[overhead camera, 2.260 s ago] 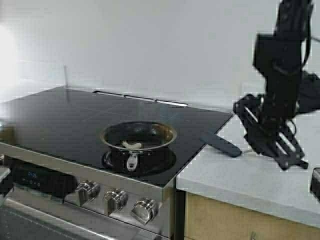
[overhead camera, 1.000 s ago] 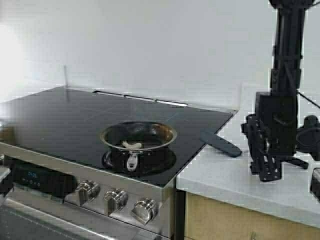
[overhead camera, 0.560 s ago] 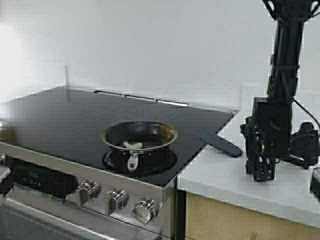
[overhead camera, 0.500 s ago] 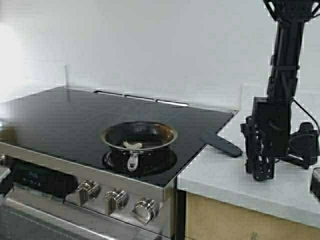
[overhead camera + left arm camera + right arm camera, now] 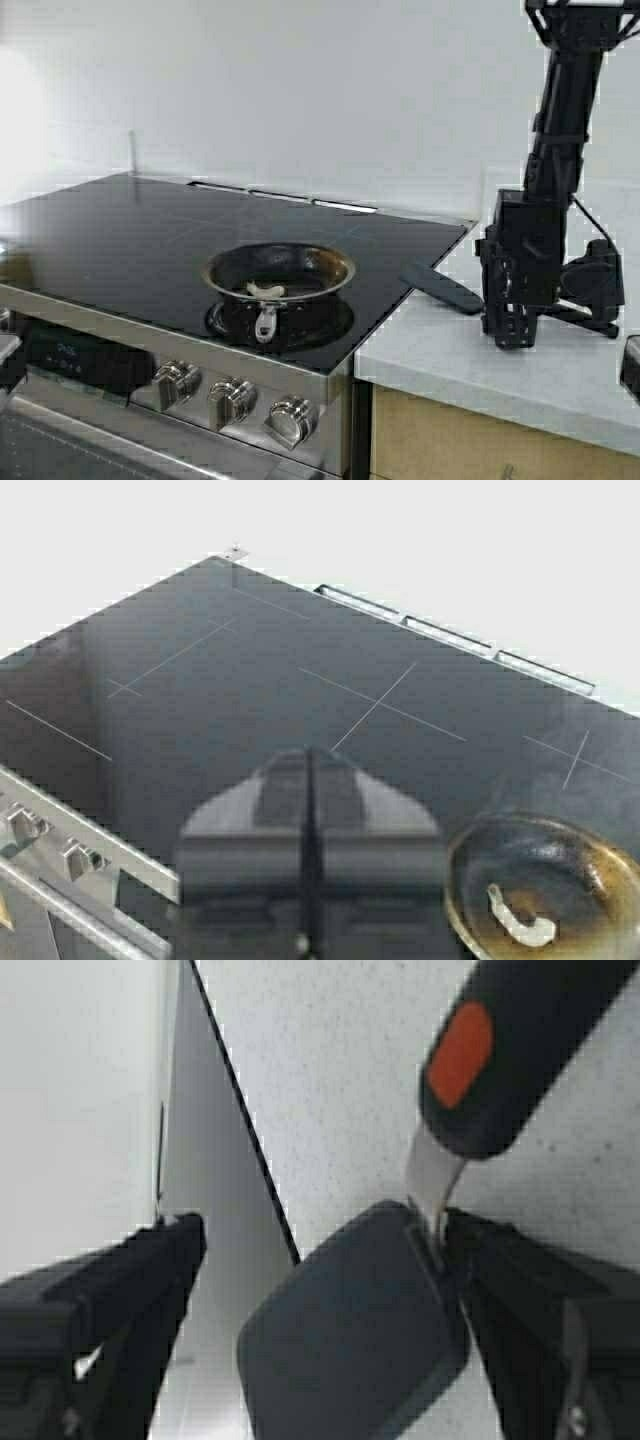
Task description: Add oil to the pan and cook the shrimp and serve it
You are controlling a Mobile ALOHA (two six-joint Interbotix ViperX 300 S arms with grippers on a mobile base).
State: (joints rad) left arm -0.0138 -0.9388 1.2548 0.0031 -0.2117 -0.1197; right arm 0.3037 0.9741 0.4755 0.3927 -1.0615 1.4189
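1. Right gripper [image 5: 508, 330] now held low and strongly tilted over the white countertop [image 5: 480, 370], swung round from its earlier slanted pose and drifted a little toward the stove; fingers spread wide, nothing held, dark blade of the spatula [image 5: 350, 1335] lying between them in the right wrist view.
2. Likely meaning: lining up to pick up the spatula [image 5: 441, 287] for turning the shrimp; grasp not yet made.
3. Spatula: flat matte dark blade, thin metal neck, black handle with orange patch [image 5: 458, 1055], resting on speckled stone-like counter at 3 o'clock from the pan.
4. Pan [image 5: 278, 275]: round, shiny steel wall, browned dark interior, unmoved on glossy black glass cooktop [image 5: 120, 240].
5. Shrimp [image 5: 264, 290]: small pale curl inside pan, toward 6 o'clock.
6. Left gripper [image 5: 308, 840]: pressed together, idle above stove's front.
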